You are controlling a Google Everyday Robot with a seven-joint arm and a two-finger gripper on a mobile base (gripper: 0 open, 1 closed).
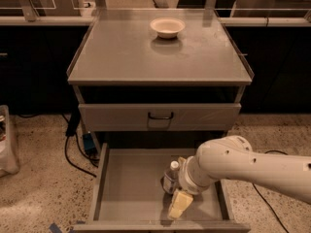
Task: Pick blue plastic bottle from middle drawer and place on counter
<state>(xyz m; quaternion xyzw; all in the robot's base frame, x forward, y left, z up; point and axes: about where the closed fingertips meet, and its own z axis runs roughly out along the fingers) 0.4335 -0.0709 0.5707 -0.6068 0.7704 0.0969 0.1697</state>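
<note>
Blue plastic bottle (170, 174) stands upright in middle drawer (129, 188), right against my gripper (178, 187). It's not clenched. Probably light, slick, squashy: grip mid-body, gently.

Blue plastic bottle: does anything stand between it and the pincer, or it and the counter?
Nothing visible lies between the pincer and the small clear blue-labelled plastic bottle, close together in the open grey metal middle drawer. Above, the closed black-handled drawer front stands between bottle and flat grey counter.
</note>
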